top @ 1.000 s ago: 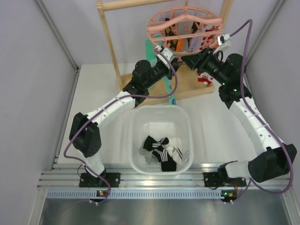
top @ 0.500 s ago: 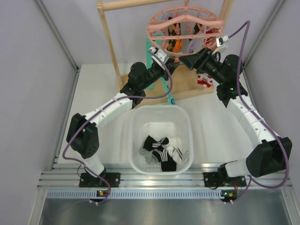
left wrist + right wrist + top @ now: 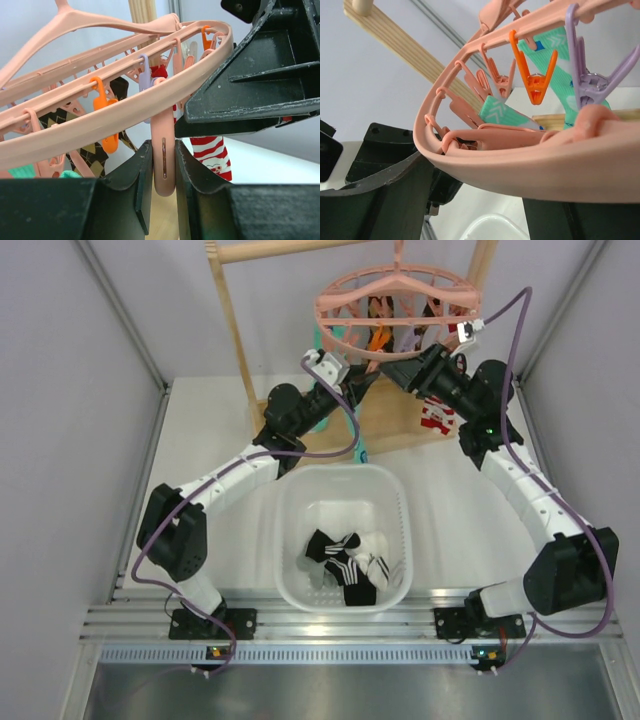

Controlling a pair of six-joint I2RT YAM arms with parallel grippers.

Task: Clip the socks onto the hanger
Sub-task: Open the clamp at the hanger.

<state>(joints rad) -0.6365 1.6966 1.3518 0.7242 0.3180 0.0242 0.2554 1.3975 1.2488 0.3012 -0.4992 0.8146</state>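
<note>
Both arms reach far forward from their bases and lean in toward each other. The left arm is stretched out long, and its left gripper points up and to the right. Its fingers stand narrow and upright, pressed on either side of a pink peg. The right arm bends at the elbow, with the right gripper aimed left, just beside the left gripper's tip. The right gripper's fingers are spread wide apart.

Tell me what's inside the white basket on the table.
Inside the white basket lies a small heap of socks: two black socks with white stripes, a white sock. Whatever lies beneath the heap is covered, so the count is unclear.
</note>
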